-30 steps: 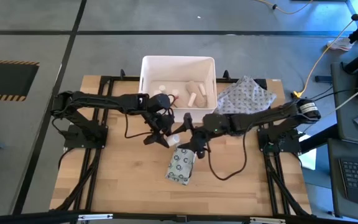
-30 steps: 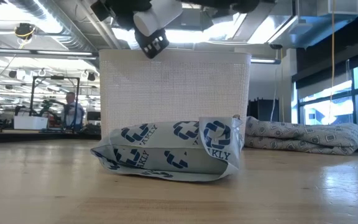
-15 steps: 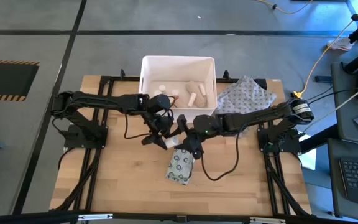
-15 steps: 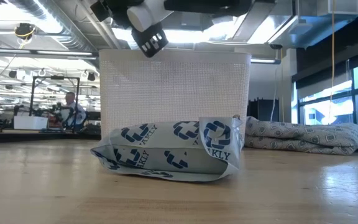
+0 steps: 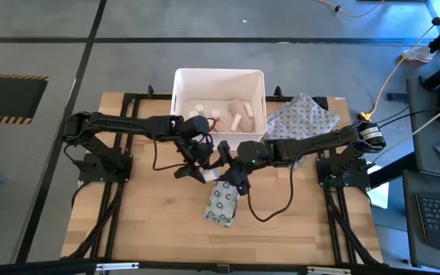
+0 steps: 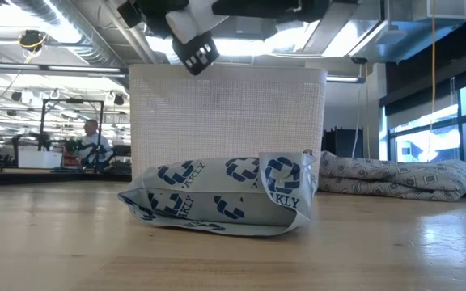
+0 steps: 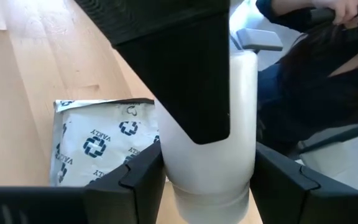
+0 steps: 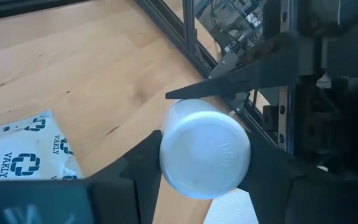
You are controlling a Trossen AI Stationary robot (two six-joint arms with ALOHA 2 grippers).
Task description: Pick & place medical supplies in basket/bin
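A white pill bottle point(image 7: 211, 149) hangs in the air in front of the white bin point(image 5: 180, 84), between my two grippers. My left gripper point(image 5: 198, 159) comes at it from the table's left and is shut on it. My right gripper point(image 5: 224, 165) comes from the right and is shut on the same bottle point(image 8: 205, 149). A flat grey dotted packet point(image 5: 221, 202) lies flat on the table just near of both grippers. Several supplies point(image 5: 237, 114) lie inside the bin. My left gripper pinches the bottle's round wall near one end point(image 7: 207, 180) between its two fingers point(image 7: 138, 180), which lie across the bottle. The bottle is lifted clear of the table. My right gripper has the bottle's other end point(image 8: 205, 149) between its two fingers point(image 8: 146, 168), one on each side of the round wall. In its wrist view I look straight at the bottle's flat end face. One right finger point(image 7: 166, 62) lies along the bottle's upper part.
A larger grey patterned cloth pouch point(image 5: 302, 116) lies right of the bin at the table's far right. Bare wooden table point(image 5: 143, 221) spreads toward the near edge. A person shows in the room beyond the table point(image 6: 94, 144).
My right gripper has closed on the bottle my left gripper holds. The left gripper and the packet have stayed where they were.
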